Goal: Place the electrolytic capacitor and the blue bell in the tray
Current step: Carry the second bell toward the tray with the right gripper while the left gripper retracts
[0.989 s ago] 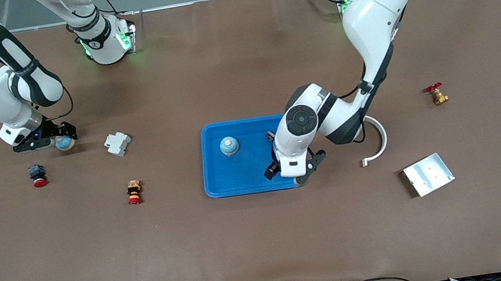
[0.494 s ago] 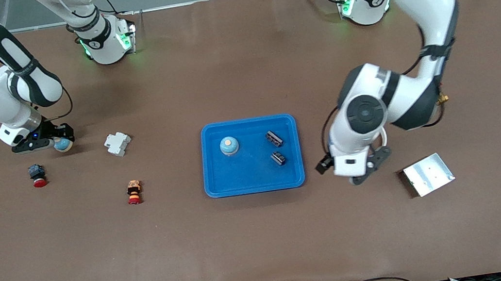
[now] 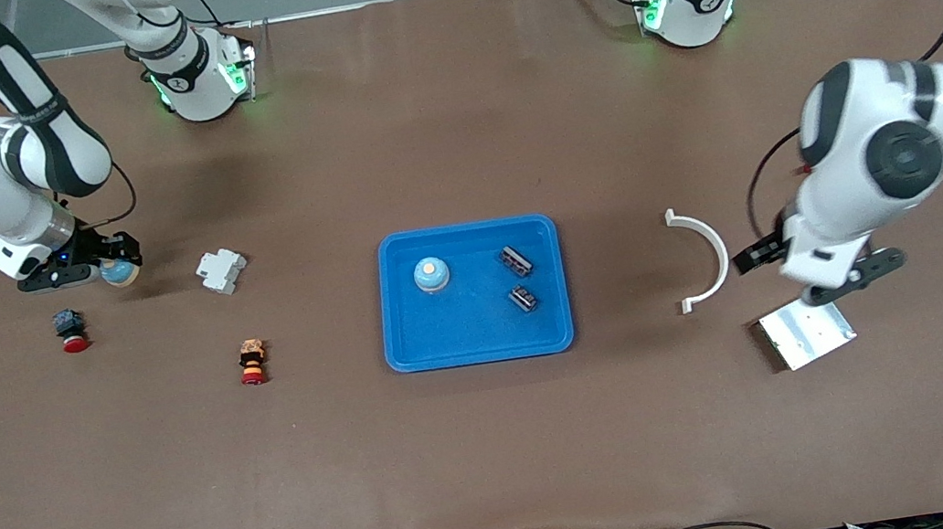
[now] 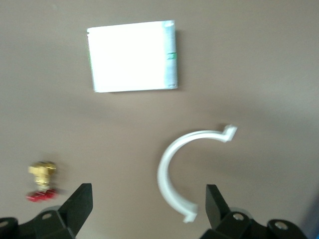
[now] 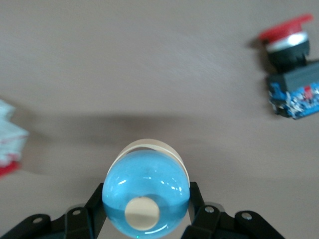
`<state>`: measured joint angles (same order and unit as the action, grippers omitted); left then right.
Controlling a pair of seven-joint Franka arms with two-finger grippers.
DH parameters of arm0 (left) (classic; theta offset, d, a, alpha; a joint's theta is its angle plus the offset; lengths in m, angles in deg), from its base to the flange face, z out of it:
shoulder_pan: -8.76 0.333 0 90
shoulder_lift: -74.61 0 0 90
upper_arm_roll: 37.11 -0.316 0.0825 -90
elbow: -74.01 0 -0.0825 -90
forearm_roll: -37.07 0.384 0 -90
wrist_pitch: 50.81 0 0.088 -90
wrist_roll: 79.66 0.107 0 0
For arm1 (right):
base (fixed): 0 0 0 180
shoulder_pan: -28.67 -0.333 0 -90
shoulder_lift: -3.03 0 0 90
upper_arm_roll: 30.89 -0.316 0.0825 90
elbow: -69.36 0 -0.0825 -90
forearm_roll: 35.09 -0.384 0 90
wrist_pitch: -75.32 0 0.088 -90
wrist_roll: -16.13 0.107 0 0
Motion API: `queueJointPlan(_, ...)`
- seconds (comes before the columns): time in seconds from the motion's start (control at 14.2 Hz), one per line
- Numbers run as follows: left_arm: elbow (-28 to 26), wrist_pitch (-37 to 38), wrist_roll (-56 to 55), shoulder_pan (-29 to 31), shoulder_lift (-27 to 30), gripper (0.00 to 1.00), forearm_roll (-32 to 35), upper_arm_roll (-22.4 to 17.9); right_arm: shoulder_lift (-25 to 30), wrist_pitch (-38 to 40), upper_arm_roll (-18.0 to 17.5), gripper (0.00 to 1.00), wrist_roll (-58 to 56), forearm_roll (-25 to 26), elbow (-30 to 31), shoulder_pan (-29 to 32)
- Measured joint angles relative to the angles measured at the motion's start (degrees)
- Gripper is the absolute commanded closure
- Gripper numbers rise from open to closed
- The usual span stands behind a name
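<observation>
**Right gripper clamped on second blue bell; tray holds one bell and two capacitors**

The table carries all items. The tray lies at mid-table. It contains one blue bell toward the right arm's end and two electrolytic capacitors: one capacitor farther from the front camera, the other capacitor nearer to it.

The left gripper hangs over the table at the left arm's end, above the edge of the silver plate. Its fingers are spread wide and hold nothing. The white curved clip lies between the tray and this gripper. The left wrist view also shows a brass valve with a red handle.

The right gripper is at the right arm's end, its fingers pressed against a second blue bell, pinching it.

Nearby lie a white terminal block, a red pushbutton and an orange-and-red switch, the last nearest to the front camera.
</observation>
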<state>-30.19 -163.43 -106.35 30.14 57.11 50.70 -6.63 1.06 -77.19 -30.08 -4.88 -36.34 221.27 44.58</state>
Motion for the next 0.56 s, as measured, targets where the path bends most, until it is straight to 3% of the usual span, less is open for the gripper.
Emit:
queueJointPlan(0.14, -2.46, -0.63, 11.75, 10.62, 2.07, 0.00, -0.01, 5.86, 3.94, 4.64, -0.25, 1.00, 5.06, 0.00, -0.40, -3.86)
queueJointPlan(0.28, -2.83, -0.74, 20.37, 17.01, 3.48, 0.00, -0.15, 8.45, 7.24, 10.91, -0.39, 1.00, 9.18, 0.00, -2.26, -6.98)
queueJointPlan(0.56, -1.33, 0.40, 23.15, 19.89, 6.37, 0.00, -2.28, 8.63, 10.93, 22.11, -0.48, 1.00, 17.77, 0.00, -8.56, -13.29)
